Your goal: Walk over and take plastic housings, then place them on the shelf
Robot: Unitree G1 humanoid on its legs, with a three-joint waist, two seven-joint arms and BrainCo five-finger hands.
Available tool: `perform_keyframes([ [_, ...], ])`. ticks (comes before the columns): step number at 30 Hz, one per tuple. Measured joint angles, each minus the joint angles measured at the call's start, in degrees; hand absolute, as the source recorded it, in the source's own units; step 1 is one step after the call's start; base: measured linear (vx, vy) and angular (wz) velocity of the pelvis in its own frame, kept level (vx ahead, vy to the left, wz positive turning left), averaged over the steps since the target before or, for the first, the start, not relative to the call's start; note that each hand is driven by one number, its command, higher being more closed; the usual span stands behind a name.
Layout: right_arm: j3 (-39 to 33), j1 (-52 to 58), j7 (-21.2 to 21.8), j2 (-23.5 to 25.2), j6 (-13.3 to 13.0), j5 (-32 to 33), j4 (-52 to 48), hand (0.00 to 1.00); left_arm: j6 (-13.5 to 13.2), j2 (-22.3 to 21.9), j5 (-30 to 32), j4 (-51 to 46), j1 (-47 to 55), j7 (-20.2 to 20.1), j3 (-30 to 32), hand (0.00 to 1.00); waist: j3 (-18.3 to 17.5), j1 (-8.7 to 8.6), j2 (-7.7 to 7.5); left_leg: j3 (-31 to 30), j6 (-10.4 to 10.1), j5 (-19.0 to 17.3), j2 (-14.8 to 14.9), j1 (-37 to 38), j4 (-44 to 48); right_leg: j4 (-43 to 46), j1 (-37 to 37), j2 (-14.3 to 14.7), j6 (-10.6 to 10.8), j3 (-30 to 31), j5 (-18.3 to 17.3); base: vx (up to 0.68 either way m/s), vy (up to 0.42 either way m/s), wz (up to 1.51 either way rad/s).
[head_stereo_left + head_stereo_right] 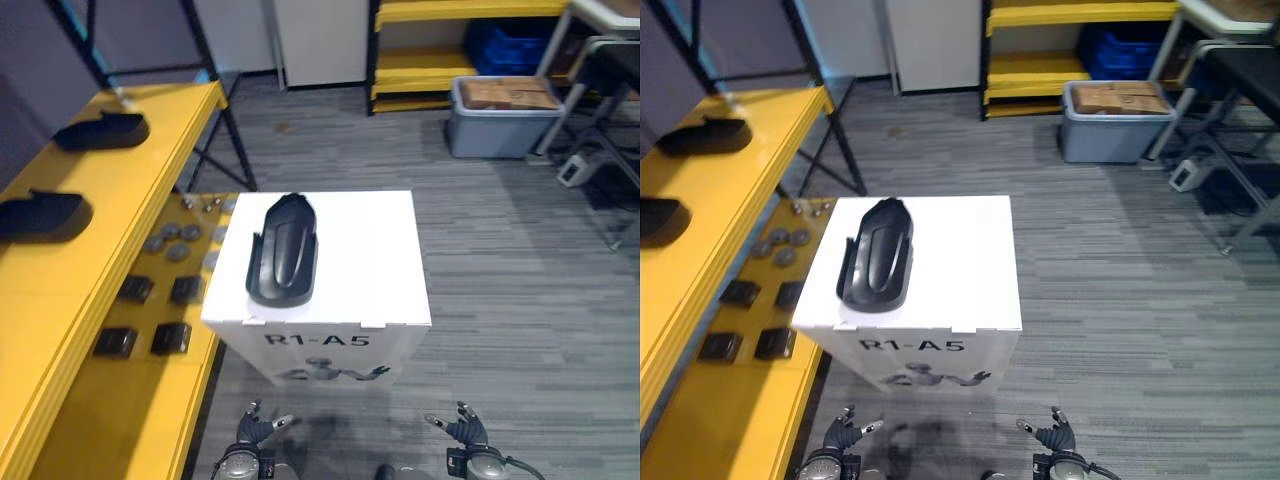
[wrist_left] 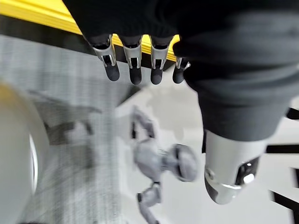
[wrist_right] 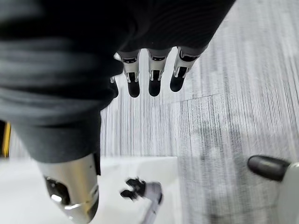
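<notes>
Hanging slack-fingered: left hand (image 1: 256, 429), right hand (image 1: 465, 432).

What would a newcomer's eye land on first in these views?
The glossy black plastic housing lying on top of the white cardboard box, dead centre. Next, the long yellow shelf along the left, carrying a farther black housing and a nearer black housing. The left robot hand and right robot hand hang open and empty, low before the box.

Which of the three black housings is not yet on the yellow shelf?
The housing lying on top of the white box. The near housing and the far housing already rest on the yellow shelf.
</notes>
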Motion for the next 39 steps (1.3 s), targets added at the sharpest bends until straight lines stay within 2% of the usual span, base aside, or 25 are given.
perform_keyframes([
  [1, -0.02, 0.08, -0.02, -0.18, -0.03, 0.01, -0.09, 0.00, 0.00, 0.01, 0.00, 0.11, -0.01, 0.14, -0.37, 0.00, -0.19, -0.10, 1.55, 0.40, 2.04, 2.05, 0.59, -0.80, -0.52, 0.79, 0.11, 1.07, 1.15, 1.00, -0.76, 0.08, 0.154, -0.59],
  [2, -0.11, 0.47, -0.05, 0.27, -0.01, 0.05, 0.00, 0.00, 0.04, 0.31, 0.00, 0.30, -0.13, 0.17, -0.55, 0.00, -0.30, -0.19, 1.40, 0.47, 2.32, 1.04, 0.52, 0.05, -0.46, 1.65, 0.10, 0.87, 1.81, 1.43, -1.25, 0.08, 0.157, -0.23],
  [4, -0.03, 2.51, 0.06, 1.44, -0.03, 0.05, -0.07, 0.00, 0.03, 1.16, 0.03, 0.28, -0.08, 0.23, -1.15, 0.00, -0.78, -0.60, -0.87, 1.29, 3.11, 1.59, -2.12, 1.99, -4.06, 2.67, -0.35, -2.25, 3.25, 1.73, -2.25, 0.11, 0.204, 0.00],
  [7, -1.49, 2.62, 0.13, 1.84, -0.03, 0.21, -0.10, 0.00, 0.10, 1.69, 0.08, 1.49, 1.18, 0.23, -1.11, 0.00, -1.20, -0.89, -1.20, 2.57, 4.70, 2.77, -4.78, 4.38, -8.08, 3.03, -0.95, -4.50, 4.36, 2.97, -2.91, 0.06, 0.127, -0.08],
  [11, -4.32, 2.54, 0.21, 1.86, -0.03, 0.81, -1.66, 0.00, 0.14, 3.50, 0.07, 2.51, 2.50, 0.25, -0.92, 0.00, -1.91, -0.71, -1.55, 3.18, 5.11, 3.30, -5.57, 5.49, -10.58, 2.11, -0.68, -5.18, 5.11, 3.08, -2.78, 0.07, 0.037, -0.05],
  [14, -9.43, 3.07, -0.17, 0.98, -0.02, 2.28, -7.97, 0.00, 0.13, 4.43, 0.07, 2.47, 3.76, 0.27, -0.86, 0.00, -2.39, -0.78, -1.98, 3.16, 5.21, 3.89, -5.85, 5.98, -12.51, 0.74, 0.03, -5.13, 5.57, 2.95, -2.44, 0.10, -0.005, 0.03],
  [18, -16.39, 5.37, -1.39, -3.21, -0.07, 2.51, -23.37, 0.00, 0.02, 4.55, 0.04, 1.98, 5.87, 0.16, 0.90, 0.00, -3.71, -0.91, -3.33, 3.04, 5.21, 5.28, -6.17, 7.22, -16.22, -1.67, 0.84, -4.97, 6.05, 2.63, -1.82, 0.06, -0.009, 0.04],
  [21, -18.41, 5.90, -1.99, -8.00, -0.61, 2.28, -33.42, 0.00, -0.01, 4.84, 0.03, 1.25, 6.93, -0.18, 1.65, 0.00, -4.29, -1.11, -3.72, 3.01, 5.25, 6.47, -6.25, 7.54, -18.18, -3.24, 1.07, -4.71, 5.79, 2.46, -1.12, 0.03, -0.010, 0.01],
  [24, -18.14, 4.94, -2.00, -10.75, -0.85, 1.87, -40.39, 0.00, -0.32, 5.25, 0.02, 1.02, 7.26, -0.80, 1.60, 0.00, -4.73, -1.23, -4.43, 2.24, 5.19, 7.20, -6.19, 7.72, -19.28, -3.30, 1.11, -4.51, 5.78, 2.02, -1.08, -0.01, -0.028, 0.11],
  [26, -16.57, 2.82, -1.95, -11.72, -1.34, 1.04, -44.15, 0.00, -0.89, 5.44, 0.00, 0.98, 7.51, -0.90, 1.58, 0.00, -4.83, -1.49, -4.73, 1.70, 5.09, 7.92, -6.13, 7.91, -20.15, -3.30, 1.20, -4.40, 5.71, 1.44, -1.01, -0.04, -0.029, 0.14],
  [29, -9.06, -2.83, -1.32, -13.79, -2.83, 0.85, -50.91, 0.00, -1.63, 5.43, -0.07, 0.98, 7.78, -0.99, 1.56, 0.00, -4.88, -1.29, -4.71, 1.36, 5.14, 9.26, -6.00, 7.96, -21.55, -3.96, 1.05, -4.08, 5.47, 1.21, -0.12, -0.08, -0.011, 0.06],
  [30, -3.55, -6.56, -0.57, -14.35, -4.53, -0.07, -54.06, 0.00, -1.94, 5.43, -0.67, 0.79, 7.80, -1.06, 1.55, 0.00, -4.89, -0.67, -4.69, 0.92, 5.19, 10.02, -5.92, 7.79, -22.24, -4.84, 1.07, -3.89, 5.38, 0.96, 0.66, -0.10, 0.001, 0.08],
  [32, -0.46, -8.67, -0.16, -14.24, -5.21, -0.08, -56.01, 0.00, -2.04, 5.39, -1.27, 0.58, 7.77, -1.08, 1.46, 0.00, -4.88, 0.10, -4.71, 0.48, 5.33, 10.24, -5.90, 7.55, -22.28, -4.99, 1.05, -3.95, 5.31, 0.68, 0.90, -0.09, 0.008, 0.12],
  [34, 5.54, -13.46, 0.00, -13.50, -6.52, -0.03, -57.35, 0.00, -2.11, 5.38, -2.13, 0.47, 7.90, -1.09, 1.31, 0.00, -4.90, 1.66, -4.77, -0.67, 5.67, 10.92, -6.34, 7.43, -22.76, -4.97, 1.33, -4.09, 5.33, -0.47, 0.98, -0.11, 0.011, 0.24],
  [39, 14.86, -22.73, -0.13, -8.94, -6.85, -1.52, -53.69, 0.00, -2.09, 5.34, -3.97, 0.47, 8.51, -0.69, 1.34, 0.00, -4.93, 4.63, -5.09, -3.12, 5.87, 12.84, -6.74, 7.01, -24.88, -4.89, 1.14, -4.25, 5.34, -2.65, 0.99, -0.05, 0.007, 0.26],
])
